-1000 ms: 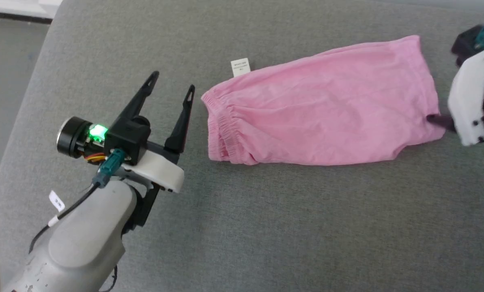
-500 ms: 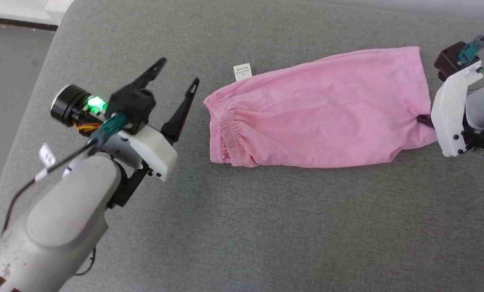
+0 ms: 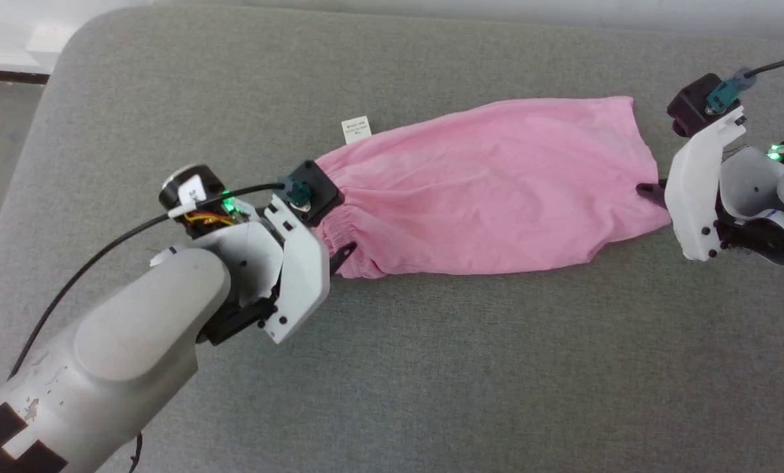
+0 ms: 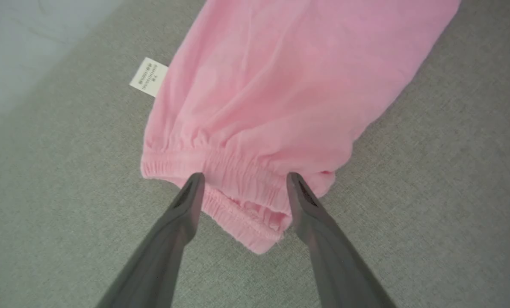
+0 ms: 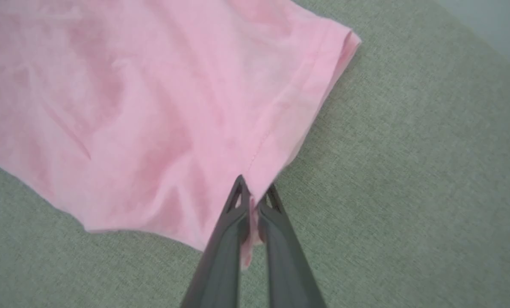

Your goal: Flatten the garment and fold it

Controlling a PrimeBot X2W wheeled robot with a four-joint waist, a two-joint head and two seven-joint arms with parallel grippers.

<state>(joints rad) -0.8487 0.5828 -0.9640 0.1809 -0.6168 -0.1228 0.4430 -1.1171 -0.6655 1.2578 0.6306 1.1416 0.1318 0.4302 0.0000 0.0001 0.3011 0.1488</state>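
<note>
The pink garment is being kept laid out lengthwise on the grey fabric surface, nearer to the far edge than to the near one. At its right end, the hem is being pinched between the closed fingers of the right gripper. The left gripper is being held spread wide, with both fingertips over the gathered waistband at the left end. A white label is sticking out from the garment's far edge near the waistband.
</note>
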